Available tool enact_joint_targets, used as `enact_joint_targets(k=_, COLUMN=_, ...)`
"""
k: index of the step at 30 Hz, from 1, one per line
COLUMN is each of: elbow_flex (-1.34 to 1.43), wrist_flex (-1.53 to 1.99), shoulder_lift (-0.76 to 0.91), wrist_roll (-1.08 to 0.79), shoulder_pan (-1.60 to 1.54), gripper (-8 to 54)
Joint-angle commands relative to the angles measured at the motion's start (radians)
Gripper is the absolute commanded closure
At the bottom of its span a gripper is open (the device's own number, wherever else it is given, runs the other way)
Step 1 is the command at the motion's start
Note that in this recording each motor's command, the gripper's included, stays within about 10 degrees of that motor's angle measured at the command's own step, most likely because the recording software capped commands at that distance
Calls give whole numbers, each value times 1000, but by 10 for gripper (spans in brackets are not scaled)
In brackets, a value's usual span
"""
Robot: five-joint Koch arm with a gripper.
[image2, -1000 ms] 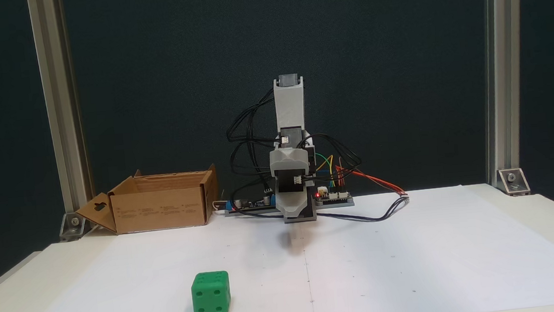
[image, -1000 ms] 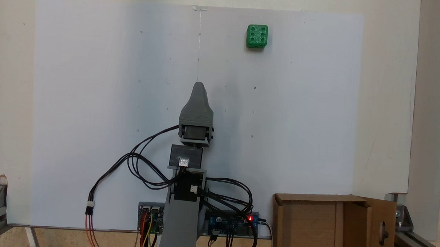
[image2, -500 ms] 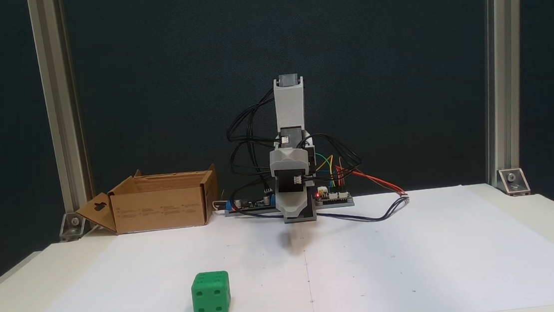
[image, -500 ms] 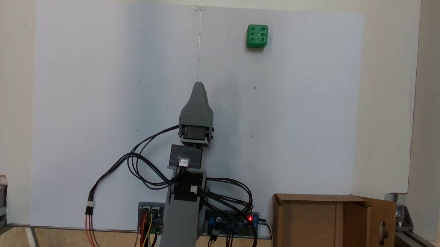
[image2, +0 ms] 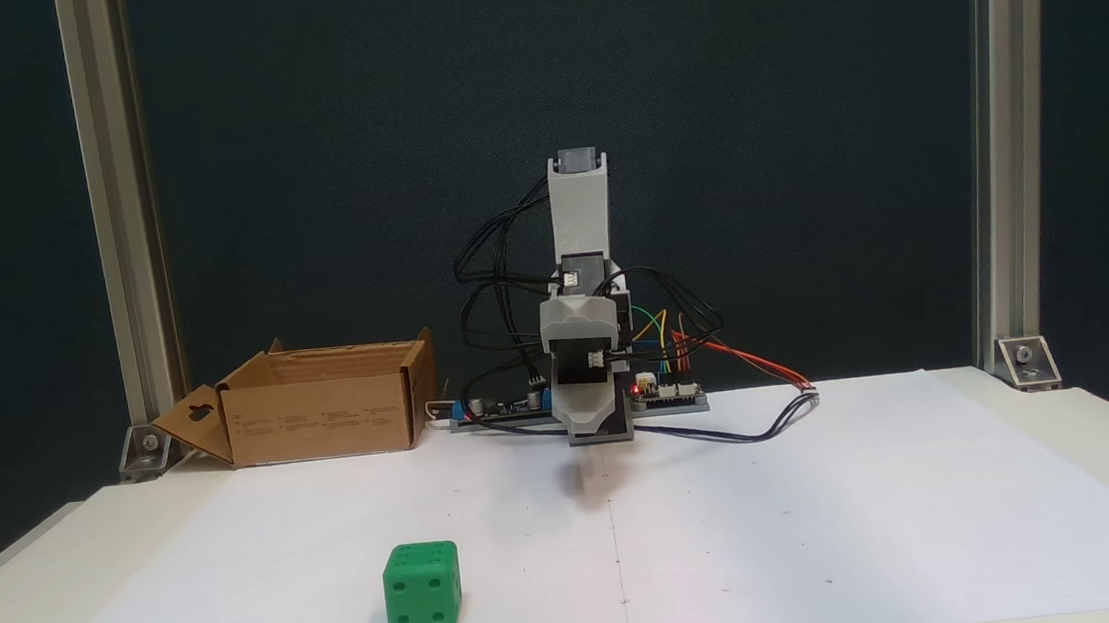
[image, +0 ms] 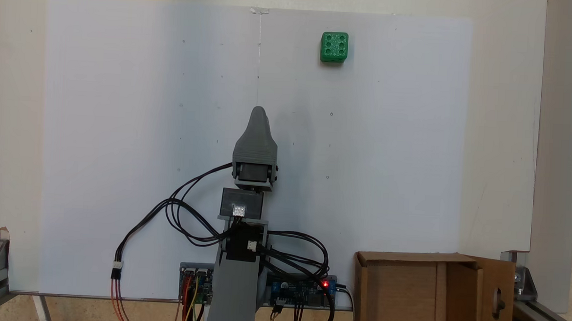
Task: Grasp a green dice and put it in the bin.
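Clearly nothing grasped yet. Claw (image: 258, 112) parked low over the middle of the sheet (image: 121, 122), pointing forward just ahead of the base, well apart from die and bin alike. Cannot tell how wide: from above just one blunt grey tip, from the front (image2: 593, 434) a single grey block with no readable gap. Nothing green at the tip.

Die (image: 334, 46) sitting near the sheet's far edge, right of the centre line seen from above, six pips up. From the front (image2: 422, 587) left of centre, four pips facing the camera, square to the sheet. Bin (image: 408, 257) beside the base at the near right corner of the worktop (image: 502, 142), open on top, with a holed flap swung outward. From the front (image2: 322, 412) at the left, behind the sheet.

Likely trouble from here:
- A long reach, probably close to full stretch. Sagging at that range, and so nudging the die further out or off the sheet instead of straddling it.
- Coming down with too narrow an opening, landing on the top face and tipping the cube.
- Closing on rounded corners rather than flat faces, squeezing the die out sideways.
- Swinging back low and clipping the bin wall, or snagging the loose cables (image: 186, 199) around the base.
- Letting go early, bouncing off the rim or the flap.
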Motion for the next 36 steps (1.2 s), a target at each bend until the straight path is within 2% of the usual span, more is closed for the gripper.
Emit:
enact_joint_targets(k=1, elbow_flex=49, wrist_flex=-17, shoulder_lift=107, wrist_roll=-14, shoulder_pan=0, gripper=13)
enact_joint_targets(k=36, elbow_flex=49, wrist_flex=-32, shoulder_lift=107, wrist_roll=-14, shoulder_pan=-6, gripper=13)
